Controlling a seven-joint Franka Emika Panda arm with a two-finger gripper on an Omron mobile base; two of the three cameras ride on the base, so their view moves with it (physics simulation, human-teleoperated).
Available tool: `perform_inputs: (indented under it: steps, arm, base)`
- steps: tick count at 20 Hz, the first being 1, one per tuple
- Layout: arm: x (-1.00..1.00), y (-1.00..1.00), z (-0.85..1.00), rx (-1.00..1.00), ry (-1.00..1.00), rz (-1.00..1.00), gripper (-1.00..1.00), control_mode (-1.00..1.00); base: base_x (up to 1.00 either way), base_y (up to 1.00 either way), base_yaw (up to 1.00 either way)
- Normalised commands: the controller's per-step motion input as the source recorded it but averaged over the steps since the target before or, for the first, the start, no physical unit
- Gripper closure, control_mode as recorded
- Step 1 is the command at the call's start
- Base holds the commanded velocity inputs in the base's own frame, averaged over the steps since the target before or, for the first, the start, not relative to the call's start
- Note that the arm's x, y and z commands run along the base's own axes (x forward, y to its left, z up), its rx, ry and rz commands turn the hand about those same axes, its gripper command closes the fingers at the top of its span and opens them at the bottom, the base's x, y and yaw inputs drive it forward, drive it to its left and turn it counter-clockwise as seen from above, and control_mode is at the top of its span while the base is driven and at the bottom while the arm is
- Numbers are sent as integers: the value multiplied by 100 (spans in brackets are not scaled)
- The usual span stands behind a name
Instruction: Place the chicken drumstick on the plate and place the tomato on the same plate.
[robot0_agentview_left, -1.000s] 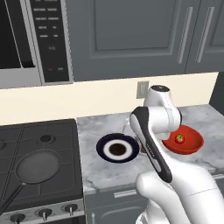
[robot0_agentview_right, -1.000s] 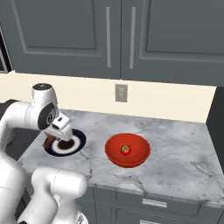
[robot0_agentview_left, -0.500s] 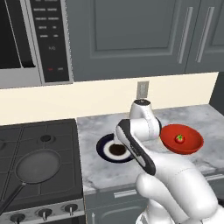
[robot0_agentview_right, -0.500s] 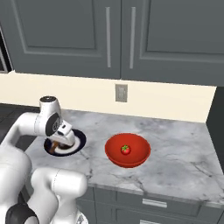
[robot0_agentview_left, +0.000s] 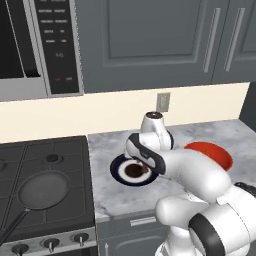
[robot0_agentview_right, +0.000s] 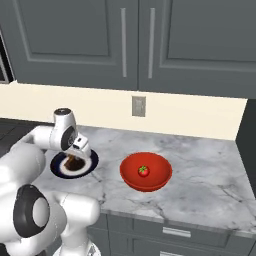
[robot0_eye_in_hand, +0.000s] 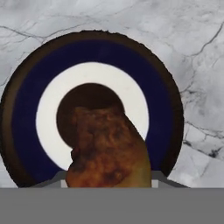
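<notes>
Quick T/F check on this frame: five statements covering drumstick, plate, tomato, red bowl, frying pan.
1. The chicken drumstick is held in the gripper over the plate. True.
2. The tomato already lies on the plate. False: it sits inside the red bowl, apart from the plate.
3. The plate stands on the marble counter, between the stove and the red bowl. True.
4. The frying pan rests on the counter beside the bowl. False: it sits on the stove, on the far side of the plate from the bowl.
5. The jaws are open and empty. False: they are shut on the drumstick.
</notes>
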Motion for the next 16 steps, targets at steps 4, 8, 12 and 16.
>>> perform_inputs:
  steps: [4, 8, 12, 16]
  arm:
    - [16, 26, -5, 0, 0, 0, 100, -100]
    - [9, 26, -29, -1, 0, 0, 100, -100]
    - [14, 10, -45, -2, 0, 0, 100, -100]
    - [22, 0, -33, -1, 0, 0, 100, -100]
  base:
    - [0, 0, 0]
    - [0, 0, 0]
    - [0, 0, 0]
    - [0, 0, 0]
